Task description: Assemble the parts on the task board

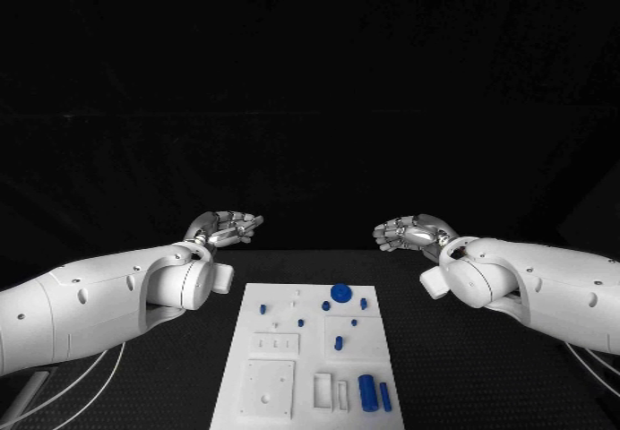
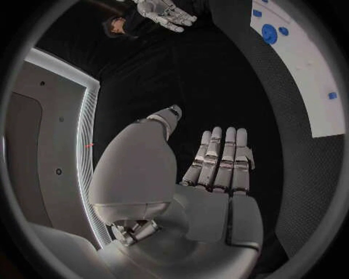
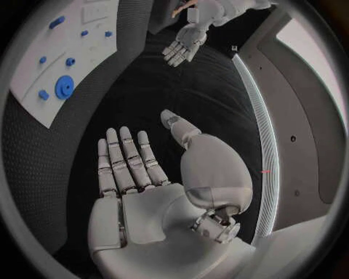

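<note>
The white task board (image 1: pixel 362 354) lies in the middle of the black table. On it are several blue parts: a round disc (image 1: pixel 341 292) near the far end, small pieces around the middle, and two cylinders (image 1: pixel 368 392) lying at the near right. My left hand (image 1: pixel 222 227) hovers past the board's far left corner, and my right hand (image 1: pixel 414 235) past its far right corner. Both hold nothing. In the left wrist view my left hand (image 2: pixel 218 168) has its fingers straight and apart. The right wrist view shows my right hand (image 3: pixel 138 174) the same way.
The board (image 2: pixel 309 75) with the blue disc (image 2: pixel 269 34) lies off to the side of my left hand, with the right hand (image 2: pixel 166 11) beyond. White cables (image 1: pixel 78 394) run along the table's near left. Black tabletop surrounds the board.
</note>
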{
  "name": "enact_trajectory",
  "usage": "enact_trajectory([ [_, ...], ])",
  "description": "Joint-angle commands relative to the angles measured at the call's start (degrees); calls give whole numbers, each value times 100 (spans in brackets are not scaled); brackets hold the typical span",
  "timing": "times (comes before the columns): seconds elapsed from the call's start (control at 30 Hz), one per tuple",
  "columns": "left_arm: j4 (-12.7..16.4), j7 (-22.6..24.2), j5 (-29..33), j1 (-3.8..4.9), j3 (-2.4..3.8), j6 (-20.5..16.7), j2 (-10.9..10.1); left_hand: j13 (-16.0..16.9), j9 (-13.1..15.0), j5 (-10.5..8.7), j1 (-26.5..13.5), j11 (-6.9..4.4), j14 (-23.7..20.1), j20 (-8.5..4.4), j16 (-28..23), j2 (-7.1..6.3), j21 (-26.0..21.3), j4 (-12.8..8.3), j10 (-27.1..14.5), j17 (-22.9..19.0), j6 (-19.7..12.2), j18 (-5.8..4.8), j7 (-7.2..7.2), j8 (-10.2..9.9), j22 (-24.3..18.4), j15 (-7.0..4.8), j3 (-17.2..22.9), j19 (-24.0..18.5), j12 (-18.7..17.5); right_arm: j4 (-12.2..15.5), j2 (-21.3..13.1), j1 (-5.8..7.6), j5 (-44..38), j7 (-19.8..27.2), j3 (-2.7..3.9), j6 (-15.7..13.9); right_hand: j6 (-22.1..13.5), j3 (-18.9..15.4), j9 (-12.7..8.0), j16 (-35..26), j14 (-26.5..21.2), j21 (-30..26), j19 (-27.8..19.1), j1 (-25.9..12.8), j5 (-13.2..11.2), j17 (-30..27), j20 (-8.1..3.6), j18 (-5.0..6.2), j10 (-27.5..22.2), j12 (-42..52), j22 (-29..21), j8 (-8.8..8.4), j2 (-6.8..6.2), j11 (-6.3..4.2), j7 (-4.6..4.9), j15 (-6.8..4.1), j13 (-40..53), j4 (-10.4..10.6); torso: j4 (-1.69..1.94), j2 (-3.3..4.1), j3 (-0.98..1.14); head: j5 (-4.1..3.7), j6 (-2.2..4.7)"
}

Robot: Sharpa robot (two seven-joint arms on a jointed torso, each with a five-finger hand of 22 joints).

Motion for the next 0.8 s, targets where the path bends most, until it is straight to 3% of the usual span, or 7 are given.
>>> enact_trajectory([
  [0.03,119,176,-145,9,4,286,-99,40,-5,21,122,51,464,-60,207,186,157,-110,364,62,287,126,100,77,121,-23,-214,382,124,-163,96,5,-2296,-54,6,297,311,261,5,145,321,46,336,113,19,72,-14,143,339,92,16,90,-33,-120,198,-136,25,-160,18,86,0,7,10],
  [0.1,222,233,-146,9,4,416,-197,47,-33,33,226,41,676,-88,285,263,225,-177,553,80,439,205,109,91,118,-57,-341,568,166,-209,138,4,-3153,-60,10,361,553,534,1,215,510,60,539,230,-1,111,-15,218,576,143,-14,151,-105,-203,169,-223,34,-214,24,128,10,5,10],
  [0.2,369,309,-147,10,5,565,-314,23,-109,46,361,28,972,-143,376,389,304,-247,764,116,616,283,101,62,104,-124,-549,813,163,-214,174,4,-3911,-107,22,479,879,1079,-58,338,917,96,993,286,-371,187,-16,392,923,134,-83,159,-333,-308,64,-398,-3,-142,28,203,24,11,29],
  [0.4,486,555,-147,9,7,985,-402,77,-199,93,656,-110,1680,-328,670,593,630,-358,1444,324,1082,384,7,92,139,-328,-829,1352,307,-301,329,5,-5402,-182,52,552,1170,1232,-122,570,1601,245,1687,371,-535,405,-29,659,1435,127,-110,139,-397,-496,-26,-709,-44,-241,102,365,35,-16,64],
  [0.47,527,558,-147,9,7,1066,-435,72,-229,109,738,-129,1706,-356,652,651,662,-385,1514,353,1154,365,-14,69,132,-350,-894,1360,275,-360,415,6,-5994,-227,65,560,1254,1233,-136,650,1832,308,1933,388,-576,503,-31,750,1572,105,-113,133,-420,-537,-58,-824,-61,-243,164,455,58,-25,101],
  [0.6,603,571,-151,10,8,1141,-474,64,-256,110,772,-133,1704,-365,622,673,672,-377,1549,369,1193,345,-20,43,126,-354,-953,1347,238,-434,550,4,-6677,-277,70,568,1262,1143,-159,644,1899,296,2023,335,-587,566,-21,790,1636,59,-127,98,-511,-550,-60,-865,-84,-252,238,576,63,-64,153],
  [0.8,722,573,-162,12,13,1224,-510,55,-279,106,789,-130,1697,-369,592,680,674,-354,1565,379,1213,332,-21,16,121,-354,-1000,1331,202,-463,679,-17,-7340,-375,71,561,1295,1077,-195,685,2156,344,2295,448,-631,715,-19,896,1717,-53,-111,49,-566,-556,-67,-983,-116,-248,332,701,46,-144,120],
])
